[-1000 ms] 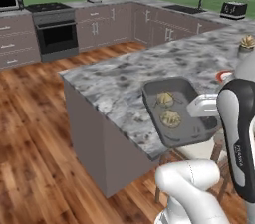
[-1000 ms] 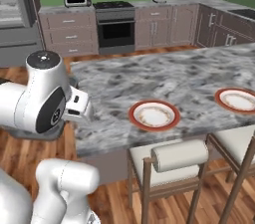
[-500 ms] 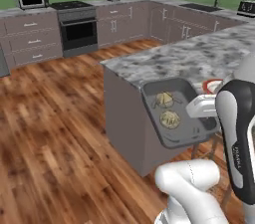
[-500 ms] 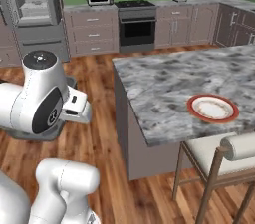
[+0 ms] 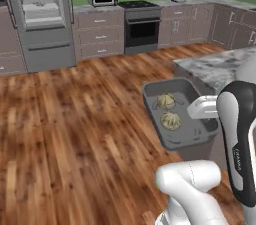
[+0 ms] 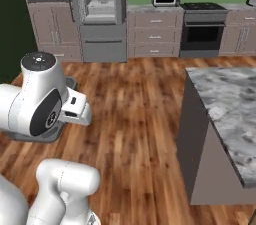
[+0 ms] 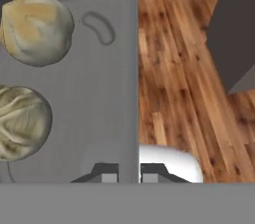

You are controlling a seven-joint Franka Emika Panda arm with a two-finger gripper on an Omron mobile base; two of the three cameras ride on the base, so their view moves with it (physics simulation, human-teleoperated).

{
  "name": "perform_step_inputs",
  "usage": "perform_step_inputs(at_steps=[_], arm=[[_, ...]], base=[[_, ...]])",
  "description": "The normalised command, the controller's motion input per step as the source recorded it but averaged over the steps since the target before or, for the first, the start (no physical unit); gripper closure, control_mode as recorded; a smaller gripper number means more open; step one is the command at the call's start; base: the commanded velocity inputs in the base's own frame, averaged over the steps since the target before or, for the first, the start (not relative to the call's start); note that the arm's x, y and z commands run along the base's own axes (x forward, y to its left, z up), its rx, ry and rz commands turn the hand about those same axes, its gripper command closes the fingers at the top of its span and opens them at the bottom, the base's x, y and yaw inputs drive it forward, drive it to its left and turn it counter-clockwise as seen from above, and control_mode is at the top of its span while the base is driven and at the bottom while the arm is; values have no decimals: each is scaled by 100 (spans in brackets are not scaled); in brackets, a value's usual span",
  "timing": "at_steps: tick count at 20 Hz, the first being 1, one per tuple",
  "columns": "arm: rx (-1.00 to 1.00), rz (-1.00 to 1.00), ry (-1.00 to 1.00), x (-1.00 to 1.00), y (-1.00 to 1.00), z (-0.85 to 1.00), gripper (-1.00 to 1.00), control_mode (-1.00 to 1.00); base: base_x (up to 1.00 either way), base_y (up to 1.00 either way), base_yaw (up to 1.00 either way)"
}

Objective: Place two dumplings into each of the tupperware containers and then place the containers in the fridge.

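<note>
The gripper (image 7: 128, 174) is pinched tight on the side wall of the tupperware container (image 5: 200, 136). In the hand view its 2 dark finger tips sit at the bottom, 1 on each side of the thin grey wall, w/ the wall squeezed between them.

The container is up in the air, over the wood floor (image 5: 75, 134), not resting on anything. In the left base view it hangs just left of the arm, w/ its right edge at the white hand. It looks about level.

2 dumplings lie inside the container. In the left base view, 1 dumpling (image 5: 165, 101) is farther back & the other dumpling (image 5: 171, 120) is nearer the camera, close together, about in the middle of the tray. In the hand view both sit to the left of the held wall, on the tray floor, away from the finger tips: the smoother tan one (image 7: 37, 28) at the top, the wrinkly one (image 7: 22, 122) lower down. They have a small gap between them. Neither touches the gripper.

The marble counter (image 6: 230, 104) is off to the right, near the container but not under it.

The fridge (image 5: 42, 16) stands far back on the left w/ its door open; pale shelves show inside. It is well apart from the container. In the right base view the fridge (image 6: 100, 14) is at the back, left of the stove (image 6: 202, 31).
</note>
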Motion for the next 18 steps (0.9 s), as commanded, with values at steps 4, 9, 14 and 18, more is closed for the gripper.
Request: perform_step_inputs(at_steps=[4, 9, 14, 18], arm=[[0, 0, 0, 0, 0, 0, 100, 100], [0, 0, 0, 0, 0, 0, 100, 100], [0, 0, 0, 0, 0, 0, 100, 100], [0, 0, 0, 0, 0, 0, 100, 100]], base=[[100, 87, -9], [100, 83, -23], [100, 78, -7], [100, 65, 0]])
